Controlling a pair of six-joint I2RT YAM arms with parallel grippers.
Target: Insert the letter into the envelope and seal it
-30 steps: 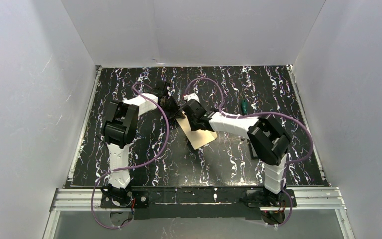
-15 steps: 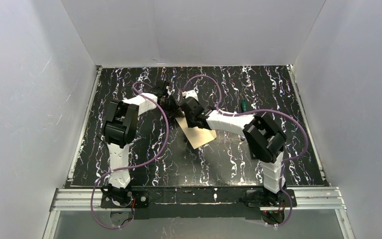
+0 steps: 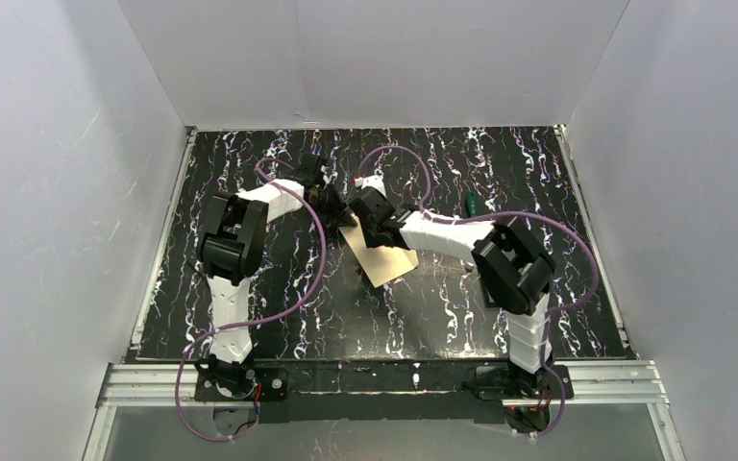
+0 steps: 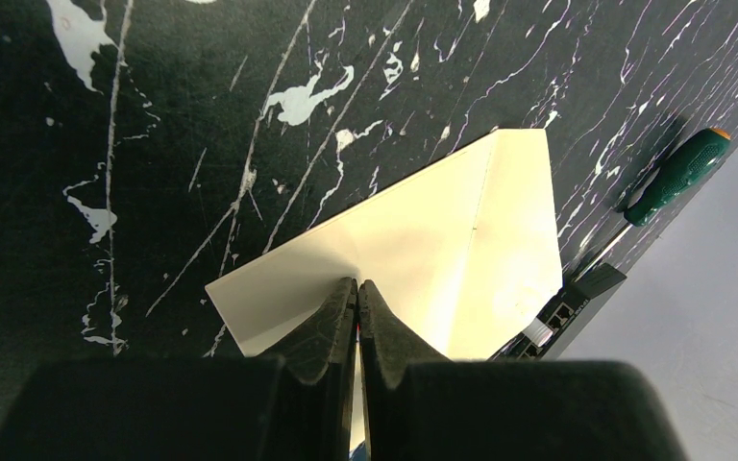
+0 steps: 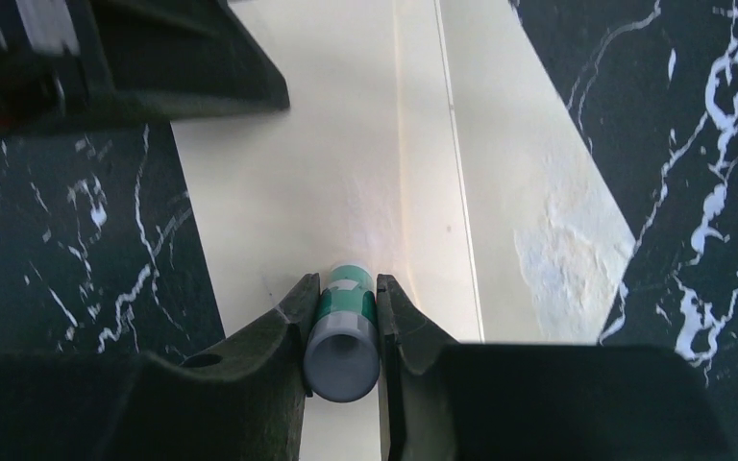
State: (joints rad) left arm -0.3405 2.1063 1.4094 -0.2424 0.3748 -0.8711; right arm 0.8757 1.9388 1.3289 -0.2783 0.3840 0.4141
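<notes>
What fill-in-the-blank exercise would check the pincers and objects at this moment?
1. The right pincer grips a ___ over the envelope.
2. The left pincer, its tips at the envelope, is ___.
3. The screwdriver lying on the table has a ___ handle.
Missing words: glue stick; shut; green.

Black tabletop (image 3: 423, 327), white marble veining. Cream envelope (image 4: 423, 250) lies flat near centre, skewed to edges. Green-handled screwdriver (image 3: 471, 204) lies toward far right corner, apart from envelope.
</notes>
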